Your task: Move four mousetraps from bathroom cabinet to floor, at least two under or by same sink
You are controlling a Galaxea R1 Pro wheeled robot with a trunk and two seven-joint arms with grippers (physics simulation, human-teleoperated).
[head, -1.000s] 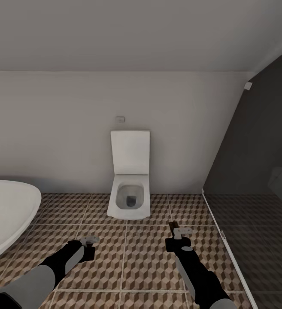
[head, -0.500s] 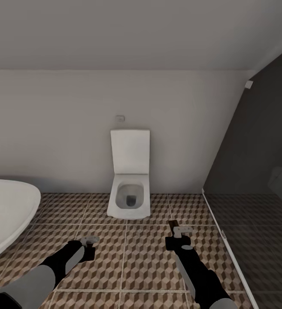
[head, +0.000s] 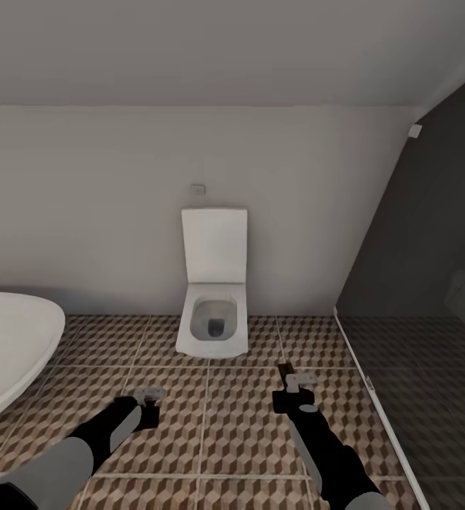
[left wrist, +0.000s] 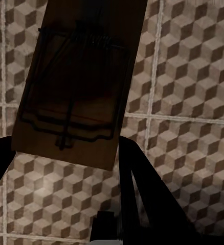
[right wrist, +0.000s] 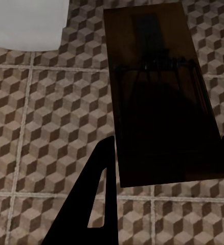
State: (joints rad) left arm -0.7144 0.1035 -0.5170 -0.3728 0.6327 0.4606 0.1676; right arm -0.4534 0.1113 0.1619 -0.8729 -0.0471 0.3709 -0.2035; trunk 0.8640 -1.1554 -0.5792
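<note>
- The whole head view has slid slightly against the earlier pictures: the toilet (head: pixel 213 292) sits a touch higher, so the camera moves, not the fixtures.
- The bathroom floor (head: pixel 239 425) spreads in front of the toilet; no sink shows, so carrying likely continues.
- Left gripper (head: pixel 147 393) pinches one mousetrap (left wrist: pixel 79 81) above the tiles.
- Right gripper (head: pixel 297 386) pinches another mousetrap (right wrist: pixel 160 97), near the toilet.

Open bathroom floor (head: pixel 239 432) ahead; toilet (head: pixel 213 322), bathtub (head: pixel 9 350), glass partition (head: pixel 430 368) bound it.
</note>
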